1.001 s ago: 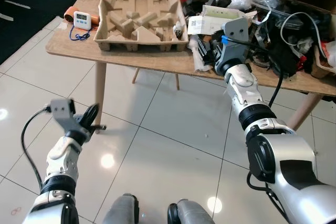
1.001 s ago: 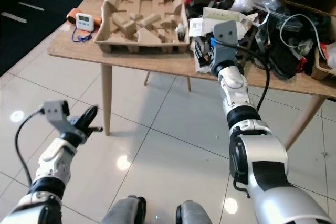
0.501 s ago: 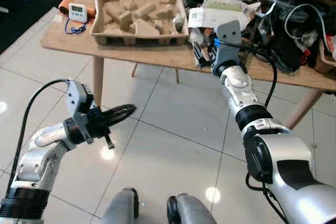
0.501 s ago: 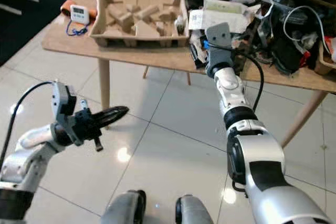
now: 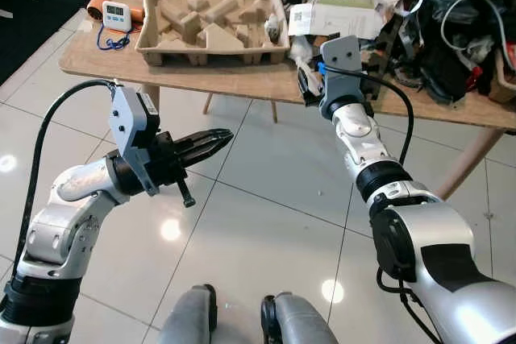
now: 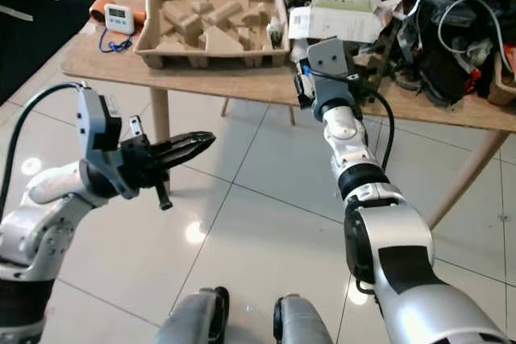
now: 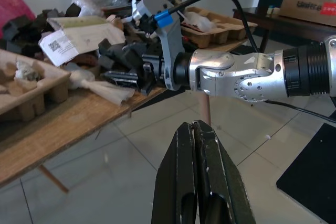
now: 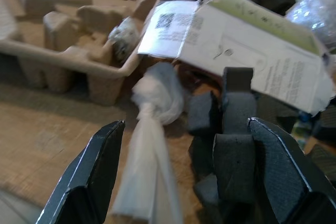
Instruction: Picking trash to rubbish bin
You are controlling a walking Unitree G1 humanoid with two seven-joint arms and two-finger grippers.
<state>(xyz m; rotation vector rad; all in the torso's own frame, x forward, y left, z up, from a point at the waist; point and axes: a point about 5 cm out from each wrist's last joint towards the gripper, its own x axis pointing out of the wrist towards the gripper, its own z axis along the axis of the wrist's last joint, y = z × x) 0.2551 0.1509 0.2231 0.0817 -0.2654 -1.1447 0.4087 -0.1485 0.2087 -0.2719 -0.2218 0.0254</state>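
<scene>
The twisted white wrapper (image 8: 148,145) lying at the table (image 5: 105,58) edge beside the pulp tray (image 5: 161,42) looks light, soft and crushable, best pinched at its knotted middle between the right gripper's (image 8: 184,171) wide-spread fingers, while the left gripper (image 5: 205,144) hangs closed and empty.

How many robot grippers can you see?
2. The left gripper hangs shut over the floor tiles. The right gripper is open at the table's edge, around a twisted white plastic bag.

Wooden table (image 5: 105,66); white timer (image 5: 114,14) near its corner; tiled floor (image 5: 266,223).
</scene>
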